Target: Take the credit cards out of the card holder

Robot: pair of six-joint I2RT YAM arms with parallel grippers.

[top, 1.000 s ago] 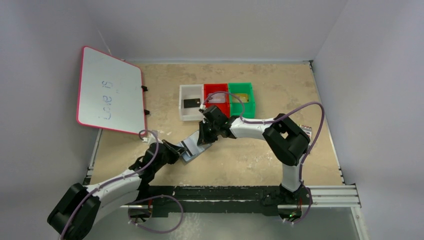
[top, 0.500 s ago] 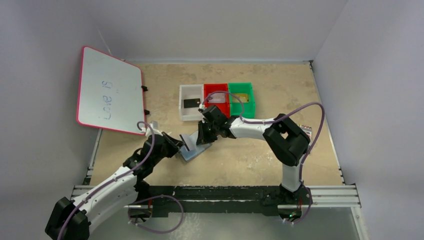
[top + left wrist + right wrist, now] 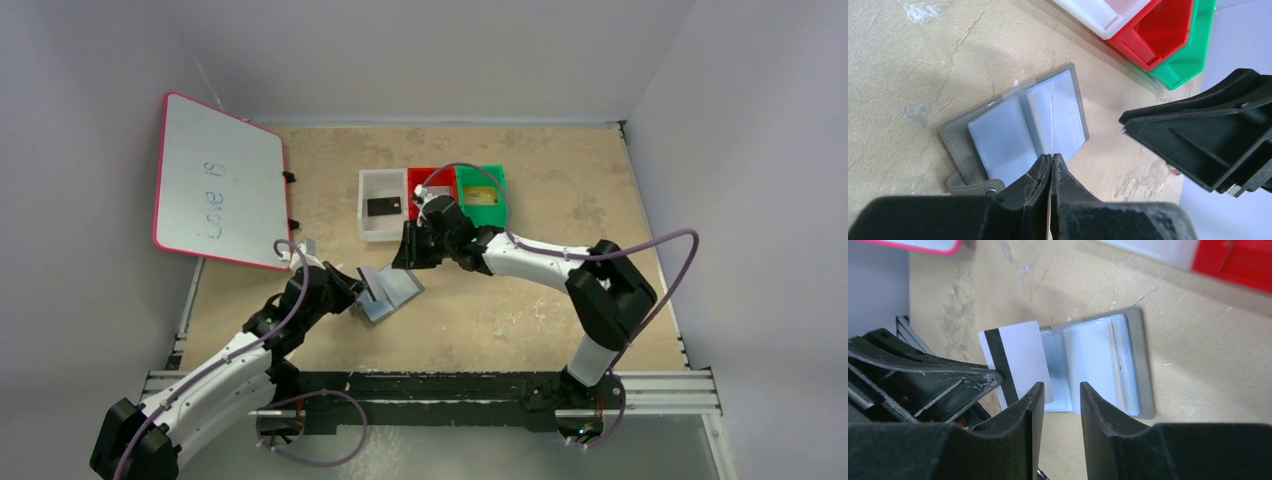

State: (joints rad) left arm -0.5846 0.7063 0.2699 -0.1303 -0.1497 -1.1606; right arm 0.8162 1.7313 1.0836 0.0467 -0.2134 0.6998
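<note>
Pale card [image 3: 1015,360]: the left jaws are clamping it by one long edge, pressed together on the thin plastic. It is hanging tilted on edge just above the open card holder [image 3: 1013,135], its black stripe facing the right wrist camera.
Free or not: it is looking clear of the pockets, though where its far corner overlaps the holder I cannot tell for sure.
Right jaws: they are standing apart with nothing between them, hovering over the holder on the tray side.
Card holder: it is lying spread flat on the table [image 3: 520,300], shiny pockets up. Whether another card is sitting in the right pocket is too hard to read.
Other cards: a black card [image 3: 384,206] is resting in the white tray [image 3: 364,205], and a gold one [image 3: 483,195] in the green tray [image 3: 500,205].
Handling, card: I am judging it light, stiff and slick, so an edge pinch deep enough to stop it swivelling suits it best.
Handling, holder: it is looking soft and floppy, likely to slide or lift. Pressing on the grey border should be steadying it.
Likely destination: the red tray [image 3: 1168,30], near the right jaws.
</note>
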